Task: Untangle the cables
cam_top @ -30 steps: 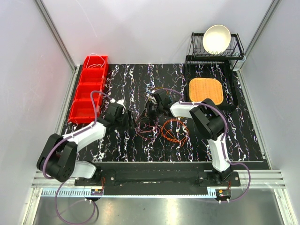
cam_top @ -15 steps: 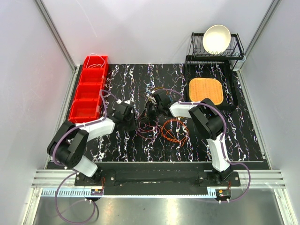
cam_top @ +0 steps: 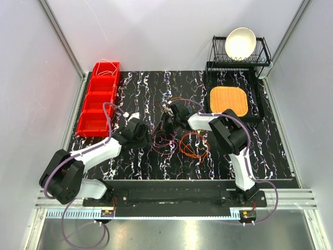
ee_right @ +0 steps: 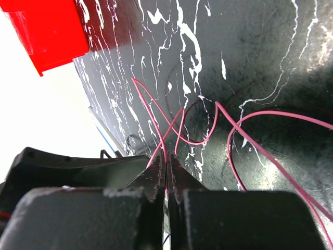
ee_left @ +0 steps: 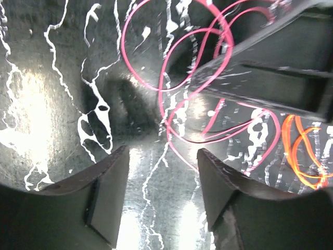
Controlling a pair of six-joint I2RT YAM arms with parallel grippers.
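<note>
A black table top with white marbled veins [cam_top: 130, 161] carries the thin, flexible cables [cam_top: 179, 143] in loose loops near its middle: an orange coil on the right and purple-red loops just left of it, the two overlapping. Along the left edge stands a row of glossy red plastic bins [cam_top: 98, 107], with a strip of bare surface between them and the loops. At the far right corner a black wire dish rack [cam_top: 263, 52] holds a white round bowl [cam_top: 240, 43], and in front of it an orange woven square mat [cam_top: 229, 100] lies on a dark tray, well apart from the coils. Bare marble also runs between the loops and the near edge. The left gripper [cam_top: 145, 136] sits low at the left side of the tangle, its dark, flat, matte fingers [ee_left: 106, 192] standing apart with only shiny veined surface between them; pink loops curve just beyond the tips without touching them. The right gripper [cam_top: 166, 123] reaches in at the far side of the tangle, its fingers pressed together on a pink strand that runs straight into the seam between them, other strands curving away over the surface.
</note>
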